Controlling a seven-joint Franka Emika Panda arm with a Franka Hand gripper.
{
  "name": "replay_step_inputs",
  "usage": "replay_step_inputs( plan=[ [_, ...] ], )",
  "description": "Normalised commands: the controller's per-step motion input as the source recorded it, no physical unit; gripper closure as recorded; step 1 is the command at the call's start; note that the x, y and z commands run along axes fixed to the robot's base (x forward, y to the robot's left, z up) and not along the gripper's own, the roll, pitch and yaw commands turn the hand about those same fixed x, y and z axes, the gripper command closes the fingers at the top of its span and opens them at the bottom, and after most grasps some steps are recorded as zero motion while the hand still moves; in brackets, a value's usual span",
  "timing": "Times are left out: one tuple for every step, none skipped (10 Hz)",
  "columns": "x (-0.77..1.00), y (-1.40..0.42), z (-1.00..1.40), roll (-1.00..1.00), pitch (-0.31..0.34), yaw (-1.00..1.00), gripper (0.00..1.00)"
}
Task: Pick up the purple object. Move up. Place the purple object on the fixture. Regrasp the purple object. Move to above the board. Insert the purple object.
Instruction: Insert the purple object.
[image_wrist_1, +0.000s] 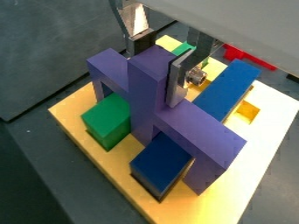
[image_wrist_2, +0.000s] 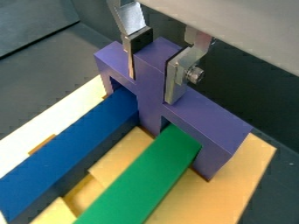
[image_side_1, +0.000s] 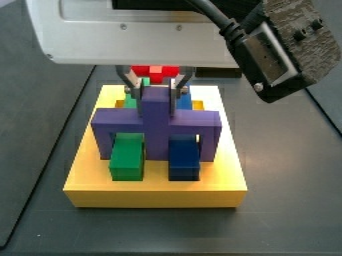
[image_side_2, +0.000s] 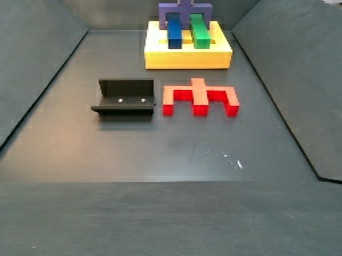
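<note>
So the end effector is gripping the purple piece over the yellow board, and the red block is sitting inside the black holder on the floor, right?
Not quite. The red block lies on the floor beside the fixture, not inside it; a side view shows the recess empty. The rest holds: the end effector grips the purple object over the board.

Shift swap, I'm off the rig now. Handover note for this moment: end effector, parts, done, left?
End effector: over the board, fingers either side of the purple object's upright rib; contact looks likely but is not certain.
Purple object: over the board, straddling the green bar and blue bar. It is not seated yet.
Fixture: on the floor, nothing in it, with the red block beside it.
Done, apparently: pick, fixture regrasp, move to board.
Left: insert, confirm seating, release, retract.
</note>
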Motion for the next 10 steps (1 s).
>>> replay_step_inputs(
  plan=[
    [0.11, 0.23, 0.00, 0.00, 0.066, 0.00, 1.00],
    [0.00, 0.07, 0.00, 0.02, 0.056, 0.00, 1.00],
    [-0.26, 0.00, 0.05, 0.03, 0.014, -0.12, 1.00],
    [-0.33, 0.00, 0.19, 0.02, 0.000, -0.05, 1.00],
    [-0.21, 0.00, 0.23, 0.00, 0.000, 0.00, 1.00],
    [0.00, 0.00, 0.15, 0.00, 0.000, 0.00, 1.00],
    [0.01, 0.00, 0.00, 0.17, 0.000, 0.05, 1.00],
    [0.06, -0.01, -0.03, 0.29, 0.024, 0.09, 1.00],
    [0.16, -0.03, -0.06, 0.37, 0.060, 0.11, 1.00],
    [0.10, -0.02, -0.05, 0.43, 0.073, 0.12, 1.00]
  ],
)
